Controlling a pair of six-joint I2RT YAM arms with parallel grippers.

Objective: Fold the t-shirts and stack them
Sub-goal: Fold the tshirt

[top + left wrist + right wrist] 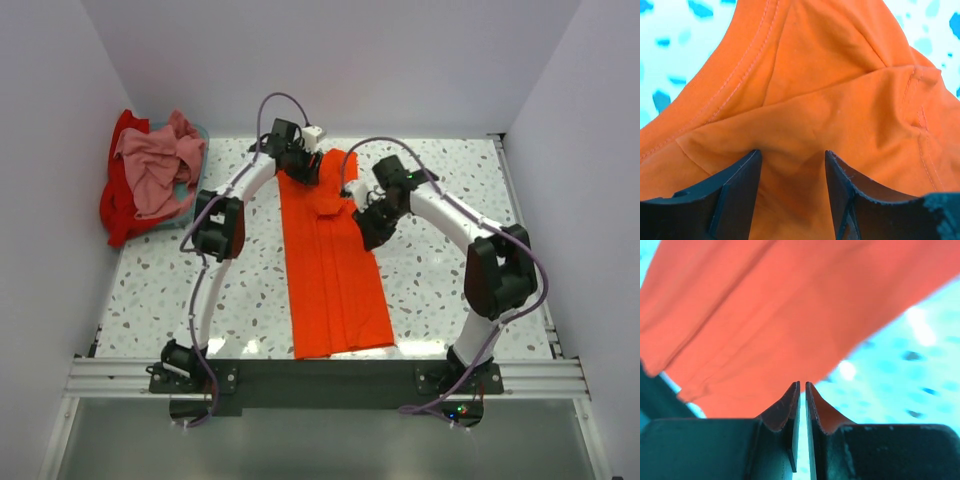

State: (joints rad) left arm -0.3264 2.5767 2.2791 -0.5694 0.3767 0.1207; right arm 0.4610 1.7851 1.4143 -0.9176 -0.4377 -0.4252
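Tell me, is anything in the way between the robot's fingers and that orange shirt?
Nothing visible. The left gripper, fingers open, sits right against the orange t-shirt. The right gripper, fingers closed to a slit, is at the shirt's edge. The pink t-shirt and red t-shirt lie piled off to the far left, well clear.

- no readable text, labels, brands, numbers or signs in the top view; none in either wrist view
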